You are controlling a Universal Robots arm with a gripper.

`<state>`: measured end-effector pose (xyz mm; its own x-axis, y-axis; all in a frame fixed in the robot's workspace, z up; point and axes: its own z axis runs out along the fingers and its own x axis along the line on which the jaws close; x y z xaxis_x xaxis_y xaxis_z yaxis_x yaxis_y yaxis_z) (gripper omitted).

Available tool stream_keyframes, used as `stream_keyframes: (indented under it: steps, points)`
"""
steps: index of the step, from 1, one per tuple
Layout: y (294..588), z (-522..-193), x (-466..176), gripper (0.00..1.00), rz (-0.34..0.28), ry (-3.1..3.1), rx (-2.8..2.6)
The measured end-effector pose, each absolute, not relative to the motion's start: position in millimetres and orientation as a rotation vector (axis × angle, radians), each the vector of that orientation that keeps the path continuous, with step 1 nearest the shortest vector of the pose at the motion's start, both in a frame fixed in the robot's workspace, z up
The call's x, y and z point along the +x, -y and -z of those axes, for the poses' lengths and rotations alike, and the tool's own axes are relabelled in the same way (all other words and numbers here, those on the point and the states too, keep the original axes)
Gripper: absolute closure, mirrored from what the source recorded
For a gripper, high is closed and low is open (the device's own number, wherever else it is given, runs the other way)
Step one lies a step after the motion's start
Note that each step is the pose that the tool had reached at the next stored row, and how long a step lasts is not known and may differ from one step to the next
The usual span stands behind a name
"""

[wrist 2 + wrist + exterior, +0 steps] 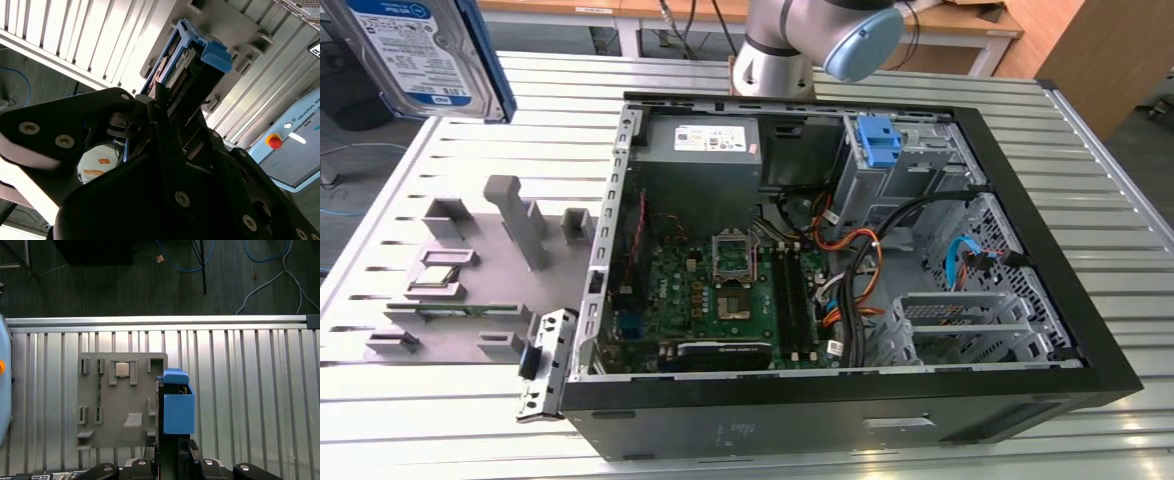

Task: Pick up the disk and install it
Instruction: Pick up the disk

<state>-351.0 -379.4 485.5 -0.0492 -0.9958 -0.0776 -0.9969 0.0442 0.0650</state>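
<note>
Gripper (167,107) is clamped on the disk (192,65), with the black fingers (100,107) pinching its flat faces from both sides. So it's picked up and hanging in the air, not installed yet

In both wrist views the disk's long axis runs straight out from the gripper, away from the wrist. It's held on edge, with the blue side rail (178,412) on the far end. In the exterior view the disk (427,50) sits up at about 10 o'clock, close to the camera, label facing out and tilted a bit

Looking down past it in the first wrist view, it seems to hang over one edge of the grey fixture tray (125,405). That tray has the processor chip (122,370) seated in one pocket and a green memory stick in the long slot; the other pockets look empty from here

The open computer case (854,400) lies toward 4 o'clock from the disk in the exterior view, just beside the tray on the slatted table (560,90). Inside the case:
- power supply (700,140) at 11 o'clock
- motherboard (720,290) around 8 o'clock
- a blue plastic bracket (878,140) at 1 o'clock
- a metal drive cage (961,320) at 4 o'clock, which looks empty to me, though I can't see right into it
</note>
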Motion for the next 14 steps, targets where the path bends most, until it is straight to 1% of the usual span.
stream_keyframes:
  steps: [14]
  points:
    - [379.4,-485.5,-318.9,0.65,-0.158,-2.262,-2.158]
